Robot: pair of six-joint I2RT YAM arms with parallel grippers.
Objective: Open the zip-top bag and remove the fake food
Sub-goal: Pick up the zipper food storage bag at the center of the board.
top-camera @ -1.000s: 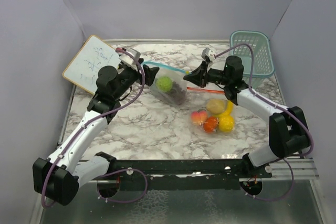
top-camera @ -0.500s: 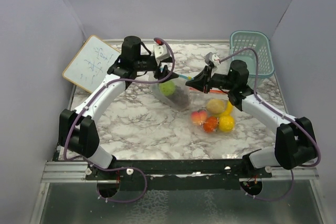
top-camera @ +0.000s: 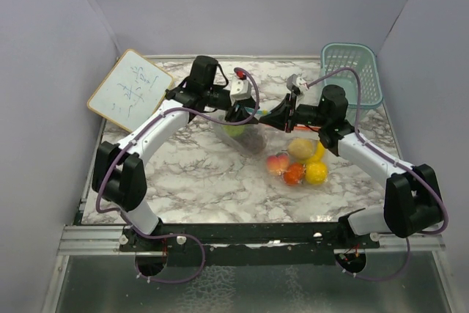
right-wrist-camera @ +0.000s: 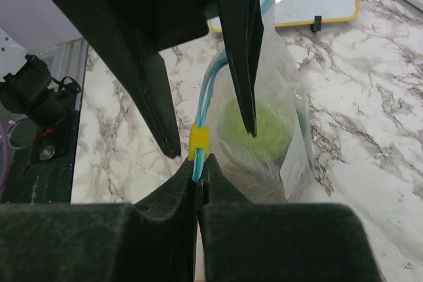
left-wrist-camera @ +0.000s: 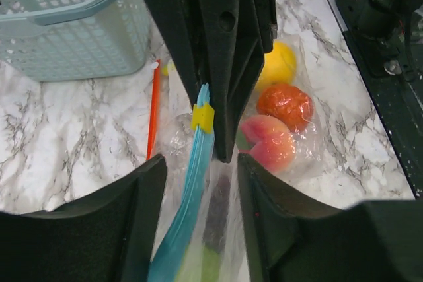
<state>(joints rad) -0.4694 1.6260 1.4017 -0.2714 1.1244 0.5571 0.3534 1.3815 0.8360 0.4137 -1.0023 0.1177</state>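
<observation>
A clear zip-top bag (top-camera: pixel 242 133) with a blue zip strip (left-wrist-camera: pixel 192 189) and yellow slider (left-wrist-camera: pixel 203 118) holds a green ball (top-camera: pixel 233 127) and dark purple grapes (top-camera: pixel 253 138). My right gripper (top-camera: pixel 274 118) is shut on the end of the blue strip just behind the slider (right-wrist-camera: pixel 199 142), with the green ball (right-wrist-camera: pixel 254 130) beyond. My left gripper (top-camera: pixel 245 113) is open, and its fingers (left-wrist-camera: pixel 132 216) straddle the strip and the bag's top. It faces the right gripper closely.
A peach (top-camera: pixel 277 163), tomato (top-camera: pixel 294 174), lemon (top-camera: pixel 316 173) and banana lie in a second clear bag to the right, by an orange strip (left-wrist-camera: pixel 153 117). A teal basket (top-camera: pixel 352 71) stands back right. A whiteboard (top-camera: pixel 128 89) leans back left.
My left arm has swung from the left side across to the bag, and its open gripper now sits over the zip. The right gripper has kept hold of the strip.
</observation>
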